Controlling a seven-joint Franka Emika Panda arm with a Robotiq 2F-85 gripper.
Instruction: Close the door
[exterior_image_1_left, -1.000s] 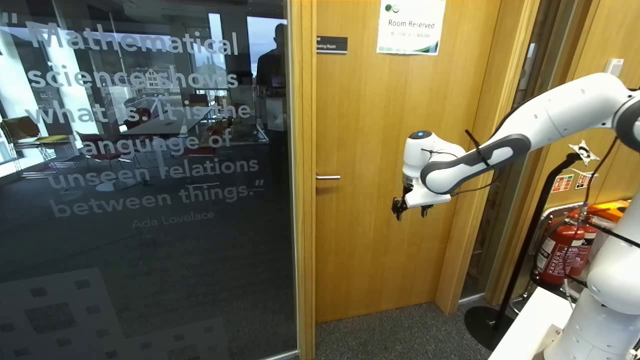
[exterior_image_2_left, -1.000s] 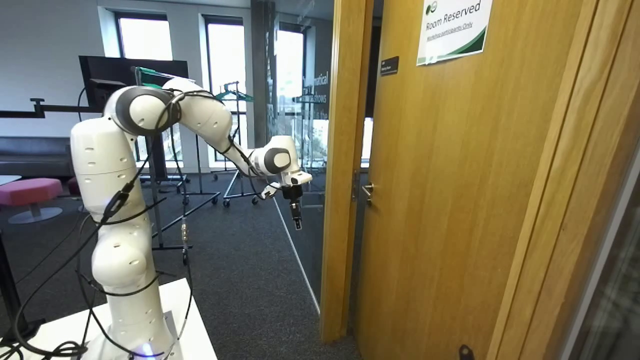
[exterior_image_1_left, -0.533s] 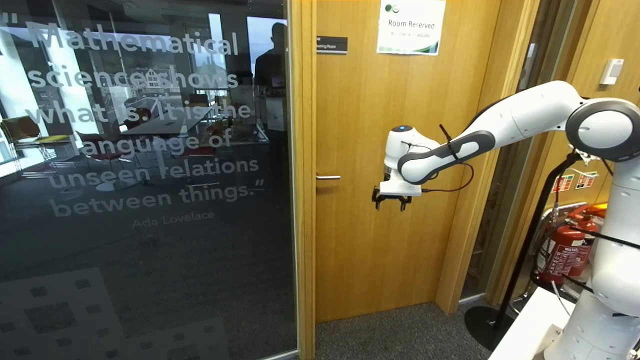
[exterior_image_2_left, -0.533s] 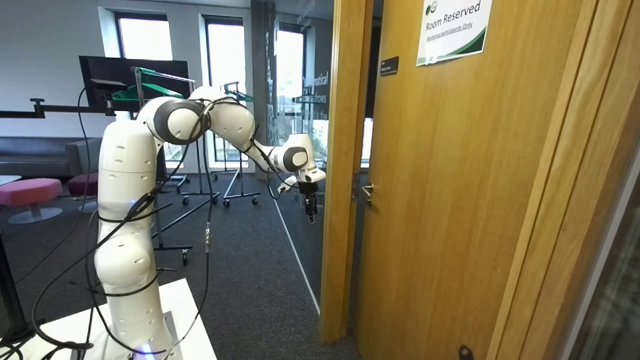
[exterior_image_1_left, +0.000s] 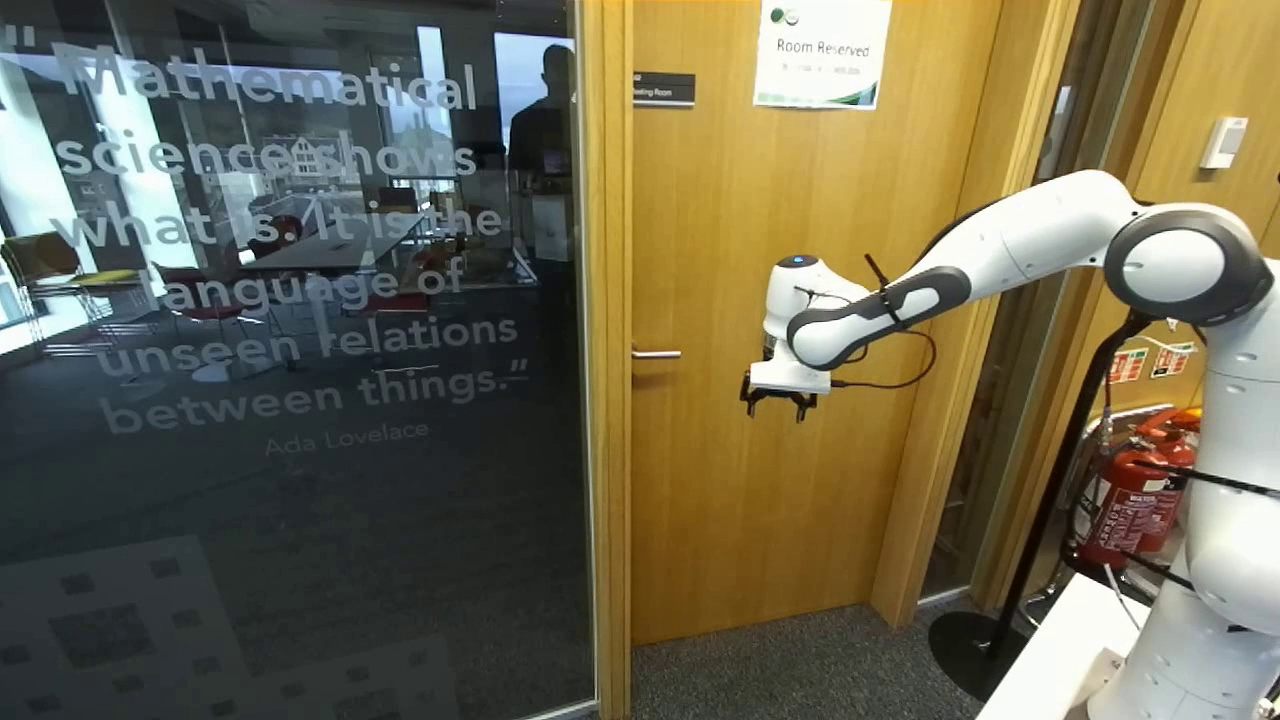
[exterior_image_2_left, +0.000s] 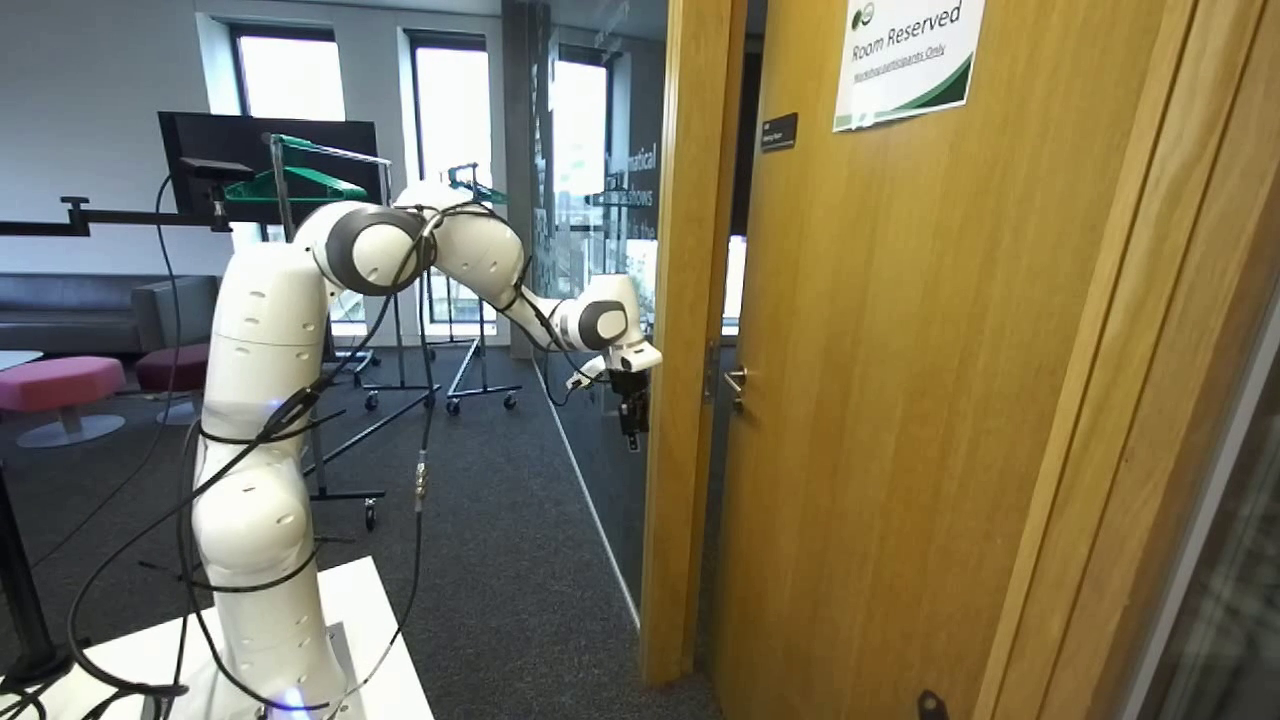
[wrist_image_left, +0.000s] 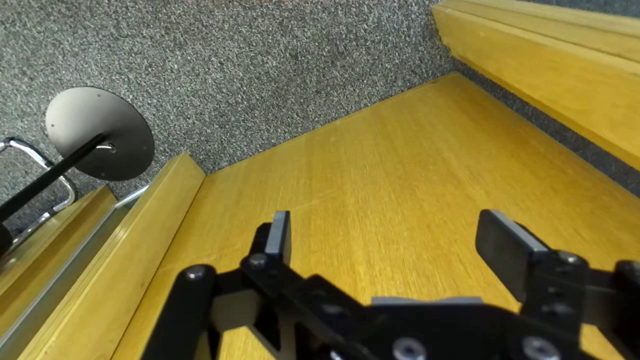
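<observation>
The tall light-oak door (exterior_image_1_left: 760, 540) stands slightly ajar. In an exterior view, a dark gap shows between the door (exterior_image_2_left: 900, 400) and its frame. The silver lever handle (exterior_image_1_left: 655, 354) is at the latch edge and also shows edge-on (exterior_image_2_left: 737, 380). The nameplate (exterior_image_1_left: 663, 90) and paper notice (exterior_image_1_left: 822, 50) are near the top. My gripper (exterior_image_1_left: 776, 414) is open and empty, pointing down in front of the door, a little below handle height and to the handle's right there. In the wrist view, my gripper's fingers (wrist_image_left: 387, 232) are wide apart with the door's surface (wrist_image_left: 370, 165) behind them.
A wooden frame post (exterior_image_2_left: 680, 350) stands beside the latch edge, and also shows in the wrist view (wrist_image_left: 550, 65). A dark glass panel (exterior_image_1_left: 300, 520) adjoins it. A black stand's round base (wrist_image_left: 95, 130) and fire extinguishers (exterior_image_1_left: 1120, 510) are on the hinge side.
The arm has moved closer to the door's latch side, leftward in an exterior view and rightward in an exterior view, slowing lately. The door has not visibly moved. The gripper stays open.
</observation>
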